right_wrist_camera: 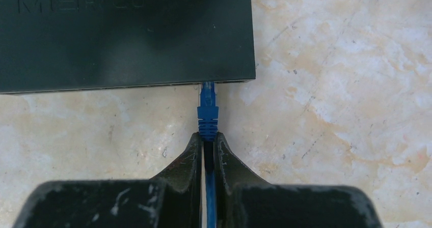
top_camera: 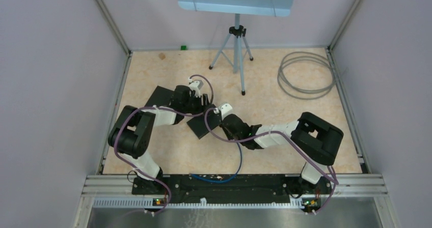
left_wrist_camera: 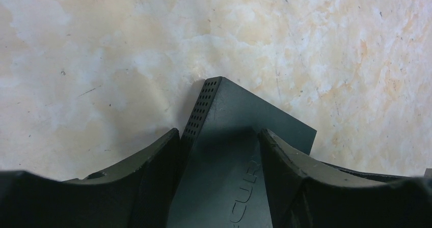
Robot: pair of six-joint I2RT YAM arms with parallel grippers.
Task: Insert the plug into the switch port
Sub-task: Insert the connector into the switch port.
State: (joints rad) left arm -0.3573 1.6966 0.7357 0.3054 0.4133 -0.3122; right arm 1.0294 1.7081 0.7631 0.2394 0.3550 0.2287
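Observation:
The black switch (right_wrist_camera: 122, 34) lies flat on the table, and its far end also shows in the left wrist view (left_wrist_camera: 239, 116). My right gripper (right_wrist_camera: 208, 135) is shut on the blue cable just behind the blue plug (right_wrist_camera: 208, 113). The plug's tip is at a port in the switch's front edge. How deep it sits is hidden. My left gripper (left_wrist_camera: 219, 131) stands open at the switch. One finger (left_wrist_camera: 153, 157) lies along the switch's perforated side and the other finger (left_wrist_camera: 290, 157) is over its top face. From above, both grippers meet over the switch (top_camera: 200, 127).
A tripod stand (top_camera: 235, 50) rises at the back centre. A grey cable coil (top_camera: 305, 75) lies at the back right. The blue cable loops down to the near rail (top_camera: 224, 176). Grey walls close in left and right.

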